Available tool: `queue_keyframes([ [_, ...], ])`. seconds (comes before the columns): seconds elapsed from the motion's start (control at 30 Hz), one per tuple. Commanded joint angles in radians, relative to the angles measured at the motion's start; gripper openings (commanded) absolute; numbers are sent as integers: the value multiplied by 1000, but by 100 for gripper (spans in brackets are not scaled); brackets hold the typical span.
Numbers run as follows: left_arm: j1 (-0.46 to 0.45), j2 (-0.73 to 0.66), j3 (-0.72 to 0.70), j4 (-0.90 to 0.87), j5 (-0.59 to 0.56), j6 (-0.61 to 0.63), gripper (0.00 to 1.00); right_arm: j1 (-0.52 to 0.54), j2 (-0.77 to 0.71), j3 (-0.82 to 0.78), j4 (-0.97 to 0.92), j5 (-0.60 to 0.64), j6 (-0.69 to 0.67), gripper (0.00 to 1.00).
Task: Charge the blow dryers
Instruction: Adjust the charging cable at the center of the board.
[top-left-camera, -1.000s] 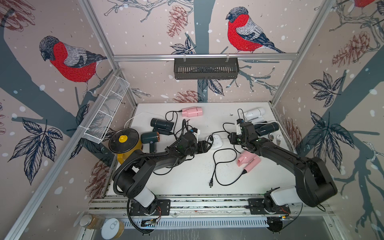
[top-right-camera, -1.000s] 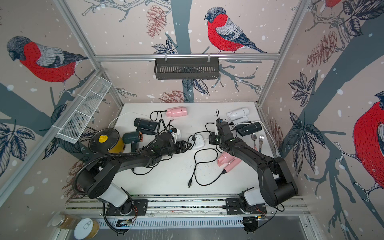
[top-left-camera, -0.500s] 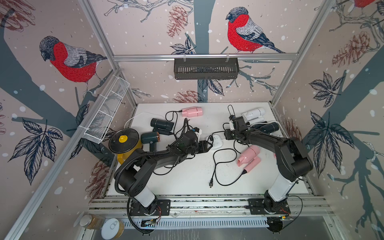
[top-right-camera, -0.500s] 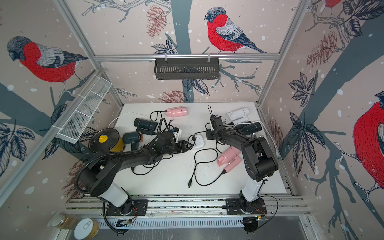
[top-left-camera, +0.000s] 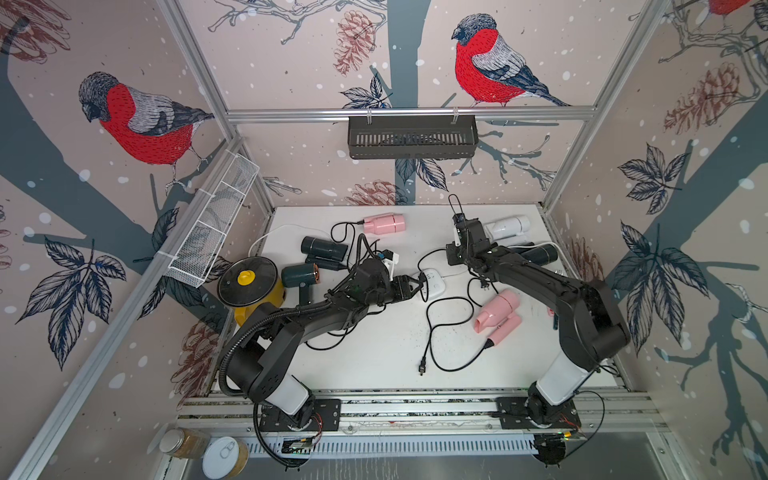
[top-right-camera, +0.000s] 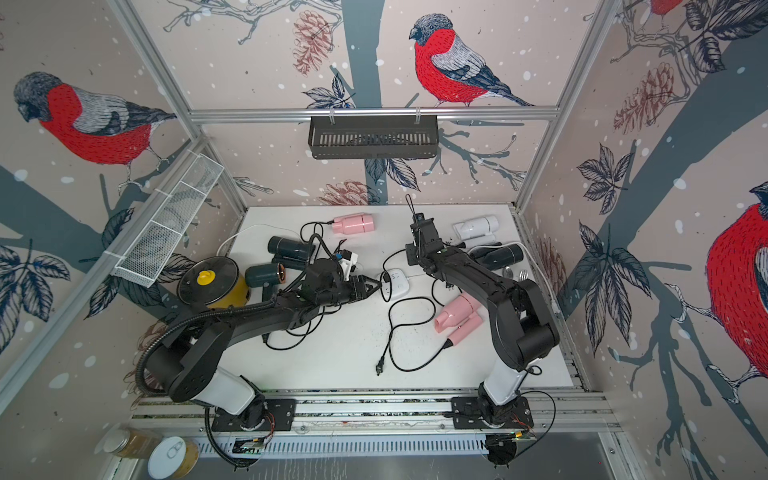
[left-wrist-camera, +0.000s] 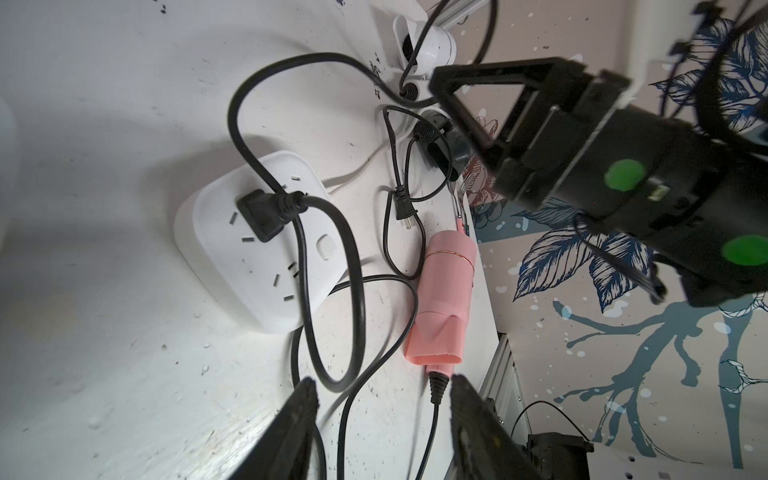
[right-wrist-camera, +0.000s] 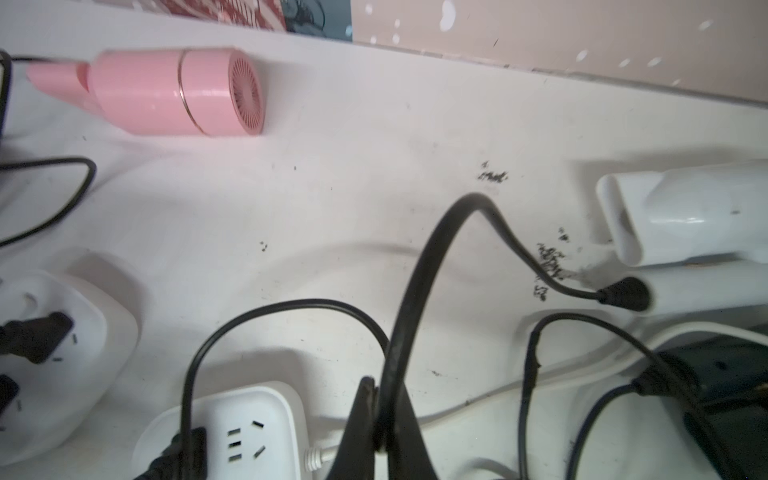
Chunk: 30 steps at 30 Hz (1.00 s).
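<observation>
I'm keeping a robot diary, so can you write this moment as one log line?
left claw: open, by power strip | right claw: shut on cord of white dryer

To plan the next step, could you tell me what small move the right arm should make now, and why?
Probably carry the right gripper, shut on the cord of the white dryer, on away from the power strip, then let go: it pinches the cord, not a plug, and the plug is already in the strip.

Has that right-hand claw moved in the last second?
Yes. The right gripper, shut on a black cord, has drawn away from the power strip toward the back wall, now beside the white dryer.
</observation>
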Motion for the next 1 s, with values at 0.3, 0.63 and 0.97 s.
queue_keyframes([
  [0.3,16,-71,-5,-112,-86,63,51,54,-209,15,-12,-58,35,3],
  [0.63,-30,-6,27,-98,-31,95,51,-10,-249,-40,69,-121,66,3],
  [0.97,-81,104,26,-24,-111,29,51,-39,-259,-32,71,-145,74,2],
])
